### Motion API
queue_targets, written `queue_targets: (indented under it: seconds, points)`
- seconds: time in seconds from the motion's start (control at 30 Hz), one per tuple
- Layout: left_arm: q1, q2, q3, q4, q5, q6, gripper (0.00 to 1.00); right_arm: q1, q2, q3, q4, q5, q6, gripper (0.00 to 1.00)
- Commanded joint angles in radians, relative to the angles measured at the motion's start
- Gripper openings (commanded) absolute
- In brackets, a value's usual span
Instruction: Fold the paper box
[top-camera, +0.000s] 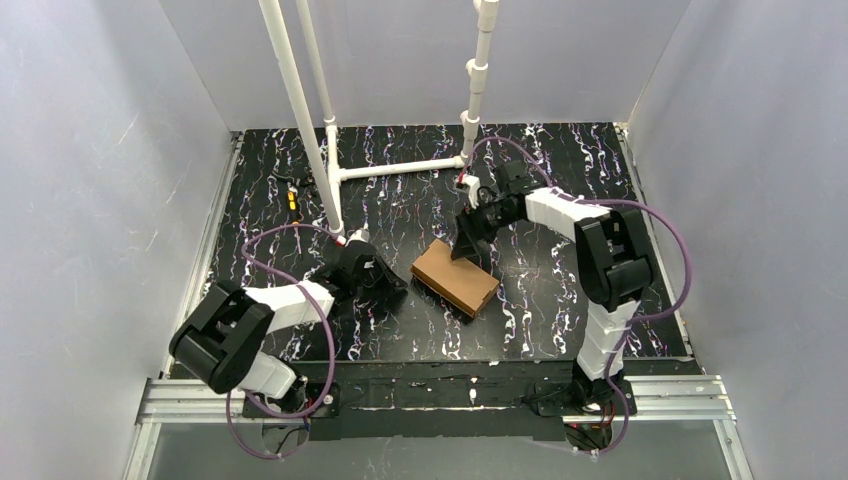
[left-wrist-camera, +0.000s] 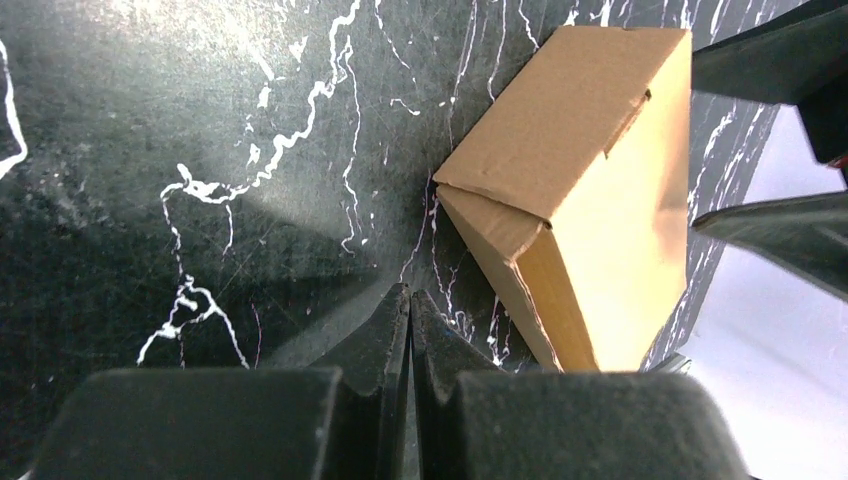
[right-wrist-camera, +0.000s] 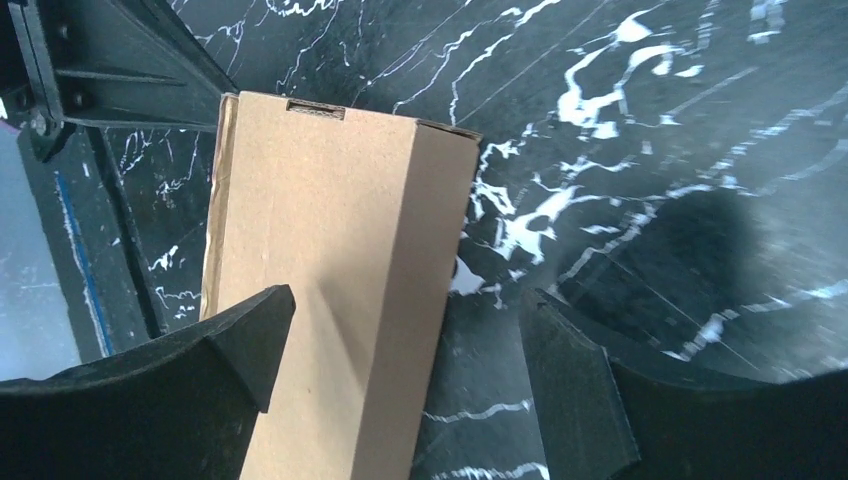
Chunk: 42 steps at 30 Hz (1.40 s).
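Observation:
The paper box (top-camera: 455, 277) is a closed brown cardboard carton lying flat on the black marbled table (top-camera: 560, 300), near the middle. My left gripper (top-camera: 396, 285) is shut and empty, low on the table just left of the box. In the left wrist view its tips (left-wrist-camera: 410, 300) point at the box's near corner (left-wrist-camera: 590, 170) with a small gap. My right gripper (top-camera: 470, 245) is open over the box's far end. In the right wrist view (right-wrist-camera: 408, 310) one finger (right-wrist-camera: 240, 340) is over the box top (right-wrist-camera: 330, 260) and the other (right-wrist-camera: 570, 370) is over bare table.
A white pipe frame (top-camera: 400, 168) stands at the back of the table, with upright posts (top-camera: 300, 110). A small black and yellow object (top-camera: 292, 195) lies at the back left. Grey walls enclose three sides. A metal rail (top-camera: 430, 392) runs along the front edge.

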Motion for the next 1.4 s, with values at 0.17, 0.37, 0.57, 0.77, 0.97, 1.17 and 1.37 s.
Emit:
queue_targets:
  seconds: [0.17,0.37,0.57,0.77,0.97,1.17,1.37]
  points:
    - [0.011,0.129,0.114,0.034,0.039,-0.007,0.00,0.069,0.090,0.074,0.020,-0.020,0.089,0.82]
    - [0.019,0.210,0.195,0.042,0.051,0.002,0.00,0.090,0.077,0.035,0.031,-0.048,0.085,0.73]
    - [0.020,0.237,0.249,0.043,0.072,0.049,0.00,0.106,0.064,-0.004,0.045,-0.057,0.076,0.67]
    - [0.025,0.158,0.172,0.042,0.043,0.079,0.00,0.095,0.049,-0.017,0.052,0.007,0.072,0.76]
    - [0.047,0.035,0.054,0.033,0.014,0.086,0.00,0.070,-0.002,-0.057,0.085,-0.004,0.071,0.89]
    - [0.071,-0.023,0.037,-0.019,-0.017,0.081,0.00,0.058,-0.009,-0.050,0.100,-0.027,0.084,0.94]
    - [0.077,0.019,0.121,-0.052,0.019,0.034,0.00,0.047,-0.012,-0.066,0.134,-0.033,0.112,0.95]
